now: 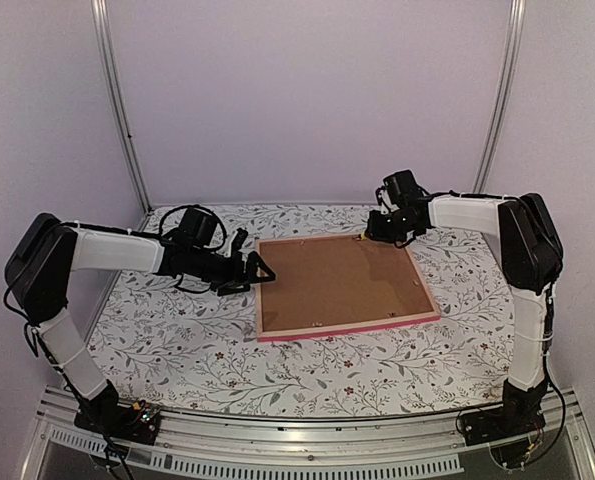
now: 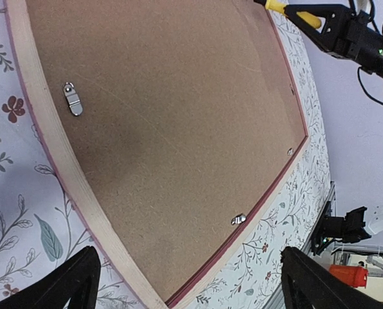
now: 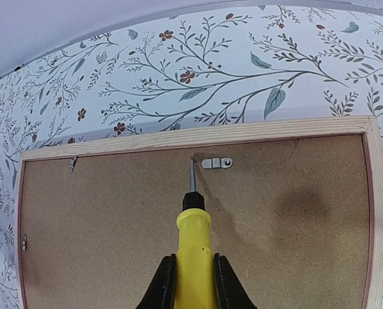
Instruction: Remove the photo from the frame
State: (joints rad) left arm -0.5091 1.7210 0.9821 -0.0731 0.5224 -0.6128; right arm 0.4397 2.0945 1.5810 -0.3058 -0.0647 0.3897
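Observation:
The frame (image 1: 260, 292) lies face down on the table, its pink edge (image 1: 349, 328) showing along the near side. The brown backing board (image 1: 337, 278) fills it, so the photo is hidden. My right gripper (image 3: 193, 283) is shut on a yellow screwdriver (image 3: 194, 235), whose blade tip rests on the board just left of a metal clip (image 3: 217, 163) by the far rail (image 3: 197, 136). My left gripper (image 2: 191, 283) is open, hovering over the middle of the frame's left edge and touching nothing. In the top view it (image 1: 261, 268) sits at the frame's left edge.
More metal clips (image 2: 73, 99) (image 2: 238, 219) hold the board (image 2: 172, 116) along other sides. The floral tablecloth (image 1: 177, 340) surrounds the frame. The right gripper (image 2: 333, 29) with the screwdriver (image 2: 294, 13) shows at the far corner in the left wrist view.

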